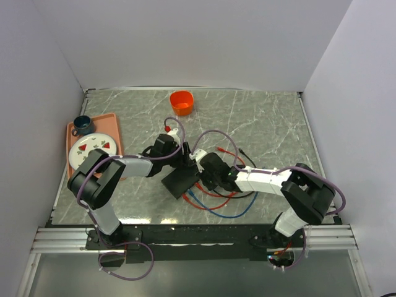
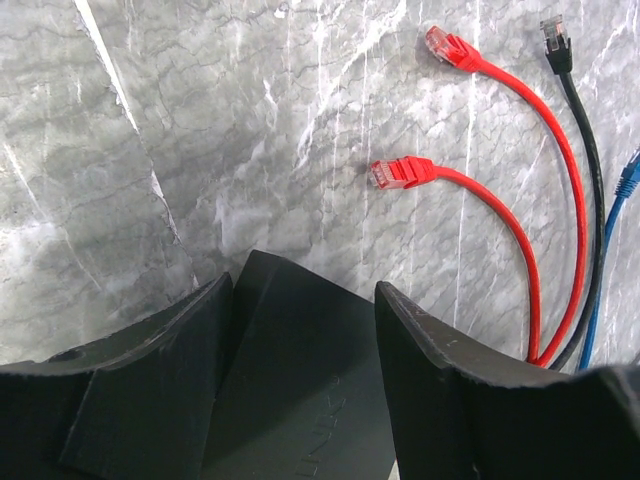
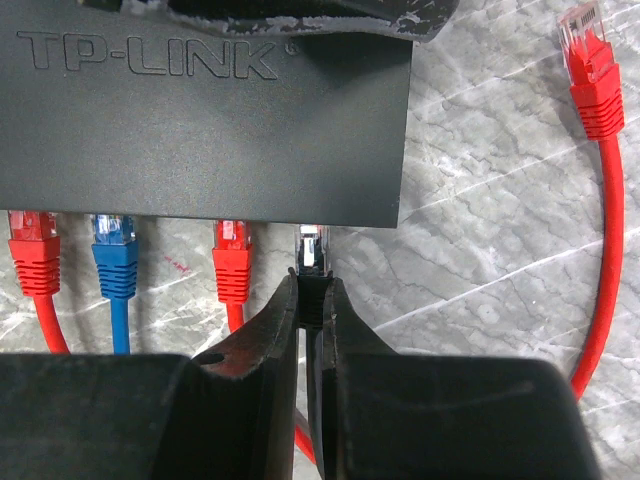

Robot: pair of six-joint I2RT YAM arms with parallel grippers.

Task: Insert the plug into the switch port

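Black plug (image 3: 312, 262) pinched in right hand (image 3: 312, 297), tip at switch port (image 3: 312, 228); left hand (image 2: 305, 300) open around box (image 2: 300, 400).

Lab test cell: white panels (image 1: 185, 37) enclose a marble-patterned table (image 1: 266, 124).

I looked over a grey marbled table (image 1: 266, 124). An orange cup (image 1: 182, 102) stood at its far edge, and a salmon tray (image 1: 108, 125) lay along the left side. The black box (image 1: 180, 180) was near the middle, though I could not tell whether it rested flat. Beside it, loose leads sprawled on the marble: a red cable (image 2: 400, 172), a second red cable (image 2: 450, 47), a black cable (image 2: 555, 45) and a blue cable (image 2: 625, 180).
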